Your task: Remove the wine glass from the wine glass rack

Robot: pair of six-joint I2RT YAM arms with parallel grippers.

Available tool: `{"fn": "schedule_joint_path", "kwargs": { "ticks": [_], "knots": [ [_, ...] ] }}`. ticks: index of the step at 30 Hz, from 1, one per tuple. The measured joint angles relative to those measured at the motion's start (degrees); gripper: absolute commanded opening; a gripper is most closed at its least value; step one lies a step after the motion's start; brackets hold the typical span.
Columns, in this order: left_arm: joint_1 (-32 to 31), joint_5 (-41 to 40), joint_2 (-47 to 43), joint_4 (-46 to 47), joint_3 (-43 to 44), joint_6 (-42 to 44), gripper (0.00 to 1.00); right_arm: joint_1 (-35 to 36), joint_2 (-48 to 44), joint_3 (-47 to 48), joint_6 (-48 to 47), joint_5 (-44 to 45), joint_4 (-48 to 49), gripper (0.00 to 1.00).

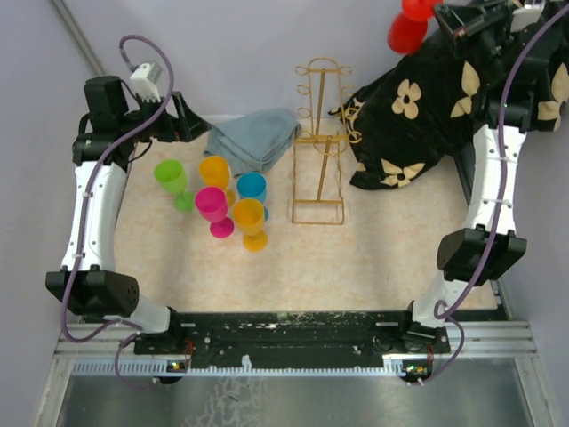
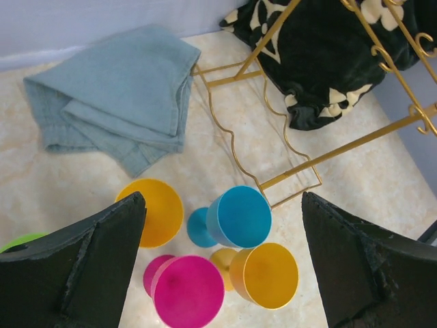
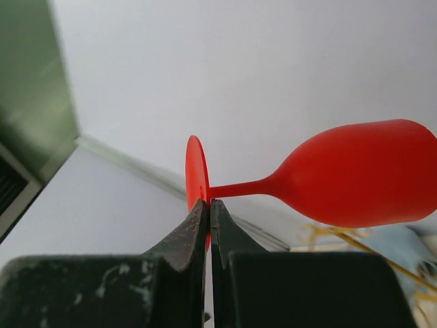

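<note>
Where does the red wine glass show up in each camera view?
Top external: red wine glass at the top right.
Left wrist: not in it.
Right wrist: the glass centre to right, foot pinched in the right gripper.
Shared landmark: the gold wine glass rack, in all three.

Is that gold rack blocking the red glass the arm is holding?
Nothing visible does. The right gripper is shut on the foot of the red wine glass, holding it in the air, apart from the wine glass rack. A black flowered cloth lies beside the rack.
</note>
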Motion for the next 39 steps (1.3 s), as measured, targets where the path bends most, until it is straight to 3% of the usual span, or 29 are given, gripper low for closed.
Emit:
{"fn": "schedule_joint_path", "kwargs": {
  "ticks": [3, 8, 16, 19, 23, 31, 39],
  "knots": [
    [4.92, 3.89, -0.39, 4.07, -3.91, -5.01, 1.0, 3.56, 2.12, 7.39, 3.69, -2.47, 7.82, 0.0],
    [10.34, 10.54, 0.5, 11.28, -6.54, -13.44, 1.0, 12.85, 2.1, 6.99, 8.61, -5.9, 19.23, 0.0],
    [10.14, 20.13, 8.28, 29.11, 2.93, -29.4, 1.0, 27.52, -2.27, -14.43, 11.26, -6.16, 30.51, 0.0],
    [9.84, 25.35, 9.53, 44.78, -0.66, -43.43, 1.0, 30.93, -4.85, -22.69, 11.34, -5.44, 32.76, 0.0],
    [7.13, 29.68, 9.31, 56.96, -6.12, -54.05, 1.0, 33.22, -8.24, -28.02, 10.75, -4.09, 34.53, 0.0],
    [-2.08, 30.91, 3.91, 54.01, -11.54, -50.34, 1.0, 37.18, -13.53, -30.16, 9.86, -1.9, 39.58, 0.0],
    [-3.39, 30.91, 1.44, 55.36, -11.65, -50.18, 1.0, 38.32, -13.84, -32.04, 10.12, -1.09, 42.66, 0.0]
  ]
}}
